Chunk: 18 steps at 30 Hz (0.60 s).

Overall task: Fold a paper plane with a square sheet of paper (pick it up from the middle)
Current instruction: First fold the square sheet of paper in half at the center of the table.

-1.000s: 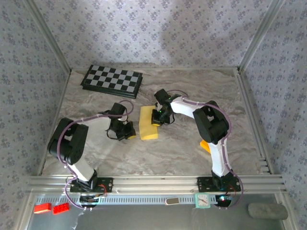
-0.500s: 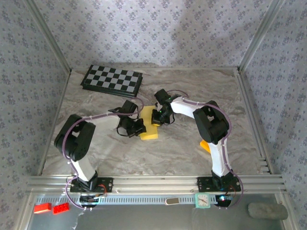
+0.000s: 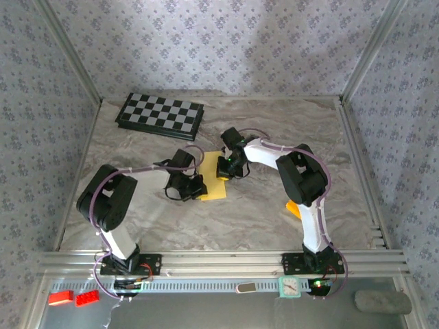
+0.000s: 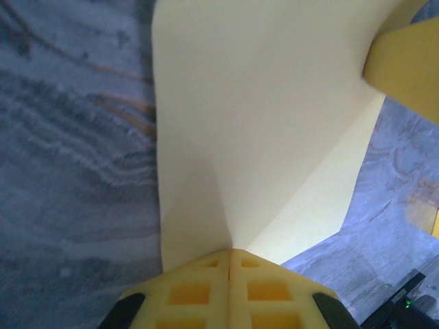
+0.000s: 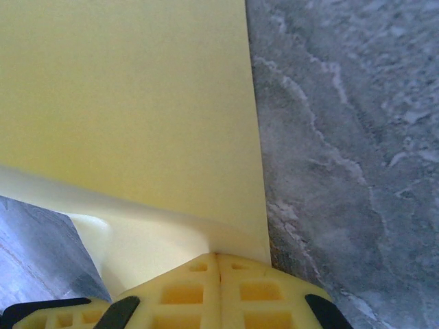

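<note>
Left pincer (image 3: pixel 195 186) is pressing on and right pincer (image 3: pixel 223 167) is pinching the square sheet of paper (image 3: pixel 215 190)
Both are fully shut, the left only pressing on the creased yellow sheet from above, and it is lying near the middle of the table (image 3: pixel 274 216). This looks like a fold being formed. They should be working together, the right staying still while the left slides along to press the crease, never pulling apart and tearing it.
</note>
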{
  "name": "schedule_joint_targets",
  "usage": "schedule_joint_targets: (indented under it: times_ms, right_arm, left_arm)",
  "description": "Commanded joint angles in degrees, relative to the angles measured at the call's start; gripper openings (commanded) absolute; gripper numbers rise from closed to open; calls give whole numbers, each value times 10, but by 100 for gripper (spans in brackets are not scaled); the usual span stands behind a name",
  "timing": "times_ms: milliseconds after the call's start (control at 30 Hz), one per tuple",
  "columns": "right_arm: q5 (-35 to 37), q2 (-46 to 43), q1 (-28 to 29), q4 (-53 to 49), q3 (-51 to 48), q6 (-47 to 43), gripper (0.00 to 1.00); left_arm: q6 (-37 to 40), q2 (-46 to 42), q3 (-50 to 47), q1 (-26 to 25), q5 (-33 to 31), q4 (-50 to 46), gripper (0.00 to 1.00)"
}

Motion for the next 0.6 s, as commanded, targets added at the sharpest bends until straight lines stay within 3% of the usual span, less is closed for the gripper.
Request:
schedule_joint_targets:
  times_ms: [0,300,433,567]
  right_arm:
    - [143,89,-10,-107,-53,-9,6]
    - [149,87,-10,-109,-54,-9,5]
    - [146,88,-10,-108,-54,-9,5]
    - [143,90,-12,-109,-52,-10,5]
  left_arm:
    - [27,-5,-36,-1,-17,-110,0]
    - [88,-66,23,25,-41,-200,0]
    - [73,-79,69,29,-34,-151,0]
    - [35,-39,99,29,-19,-62,0]
